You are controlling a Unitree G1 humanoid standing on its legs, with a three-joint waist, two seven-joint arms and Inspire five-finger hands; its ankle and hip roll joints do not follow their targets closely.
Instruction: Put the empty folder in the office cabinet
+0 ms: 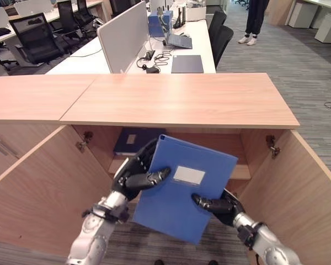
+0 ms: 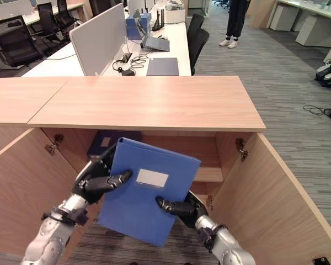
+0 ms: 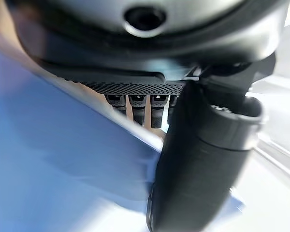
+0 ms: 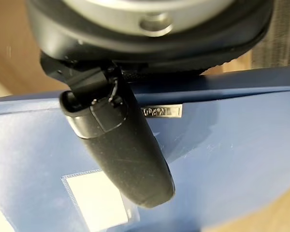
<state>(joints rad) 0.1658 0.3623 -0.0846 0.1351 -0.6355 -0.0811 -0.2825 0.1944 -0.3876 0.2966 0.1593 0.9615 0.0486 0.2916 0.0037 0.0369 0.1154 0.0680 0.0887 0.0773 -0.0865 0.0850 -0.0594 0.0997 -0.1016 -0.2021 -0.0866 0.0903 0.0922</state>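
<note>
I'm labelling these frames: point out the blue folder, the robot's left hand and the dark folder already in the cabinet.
blue folder (image 1: 176,204): left eye view, front cover.
left hand (image 1: 133,178): left eye view, palm.
dark folder (image 1: 133,141): left eye view, cover.

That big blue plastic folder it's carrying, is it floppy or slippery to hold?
Probably stiff: the blue plastic folder keeps flat and straight though gripped only at one side edge by the right hand, as the left hand opens and lets go. Its smooth, glossy cover looks fairly slippery. It seems light, since a thumb pinch alone carries it.
</note>
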